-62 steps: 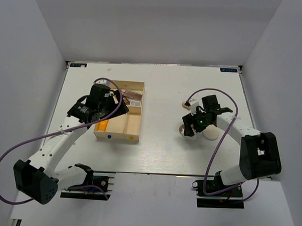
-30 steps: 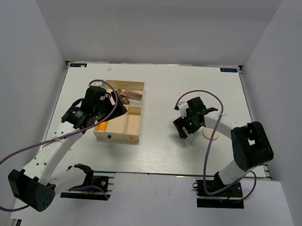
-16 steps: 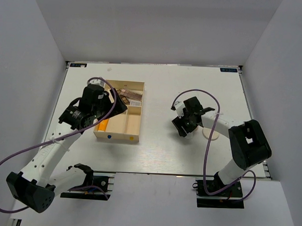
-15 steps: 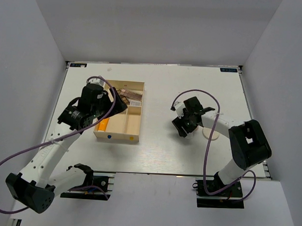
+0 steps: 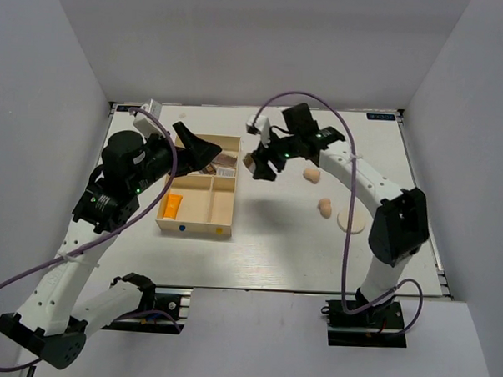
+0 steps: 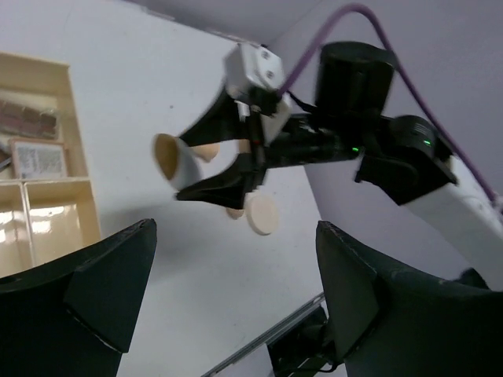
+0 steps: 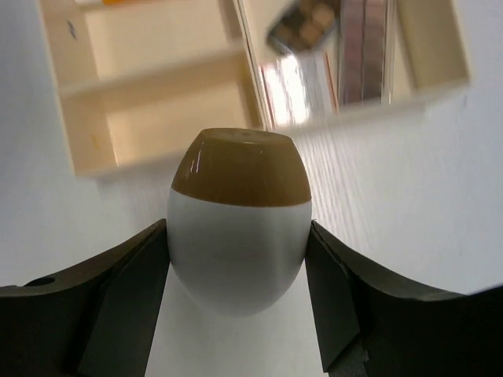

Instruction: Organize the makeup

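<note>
right end effector [image 7: 238, 263] gripping white oval piece [image 7: 238, 212]

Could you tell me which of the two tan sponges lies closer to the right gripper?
The far sponge; the other sponge lies nearer the arm bases, by the round puff. The right gripper holds the white oval piece.

A white table [image 5: 274, 248] is closed in on three sides by plain pale-grey panels: a left wall [image 5: 37, 129], a back wall [image 5: 258, 47] and a right wall [image 5: 479, 140], all bare. A thin dark seam runs where the tabletop meets the back wall. A small blue label [image 5: 131, 108] sits at each far corner (the print is too small to read). Beyond the near edge lies a lower white ledge [image 5: 253, 347]. The light is soft and even, leaving only faint, blurred shadows on the tabletop.
</note>
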Controlling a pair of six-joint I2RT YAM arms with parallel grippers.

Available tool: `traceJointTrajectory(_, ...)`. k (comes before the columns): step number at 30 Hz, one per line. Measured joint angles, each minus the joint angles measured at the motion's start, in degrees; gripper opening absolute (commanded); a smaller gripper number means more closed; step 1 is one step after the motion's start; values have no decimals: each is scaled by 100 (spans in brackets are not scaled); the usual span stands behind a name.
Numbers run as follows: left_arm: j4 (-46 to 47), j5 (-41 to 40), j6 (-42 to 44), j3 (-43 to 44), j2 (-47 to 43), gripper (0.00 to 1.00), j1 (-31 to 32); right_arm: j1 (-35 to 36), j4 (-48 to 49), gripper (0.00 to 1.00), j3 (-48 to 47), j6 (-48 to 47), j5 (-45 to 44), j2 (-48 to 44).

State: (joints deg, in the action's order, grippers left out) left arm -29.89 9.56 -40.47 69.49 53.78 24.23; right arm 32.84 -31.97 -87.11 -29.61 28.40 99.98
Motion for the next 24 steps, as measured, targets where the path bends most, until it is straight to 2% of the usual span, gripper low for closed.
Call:
traceJointTrajectory(8, 619, 341, 33, -2, -337, 90, 0, 992, 269, 0, -2623, 986, 979, 2164)
traceJointTrajectory(15, 938, 376, 57, -151, -861, 90, 0, 1731, 966, 0, -2745, 1639, 938, 2806)
traceJointTrajectory(17, 938, 376, 57, -173, -960, 91, 0, 1902, 1134, 7, -2741, 1757, 782, 2863)
traceJointTrajectory(18, 940, 376, 57, -188, -992, 90, 0, 1969, 1226, 19, -2732, 1784, 682, 2868)
traceJointTrajectory(19, 944, 376, 55, -221, -1025, 90, 0, 2011, 1303, 27, -2704, 1794, 595, 2870)
traceJointTrajectory(20, 940, 376, 50, -267, -1054, 91, 0, 2041, 1401, 41, -2651, 1790, 507, 2870)
traceJointTrajectory(24, 927, 380, 31, -382, -1056, 91, 0, 2055, 1567, 63, -2350, 1692, 186, 2872)
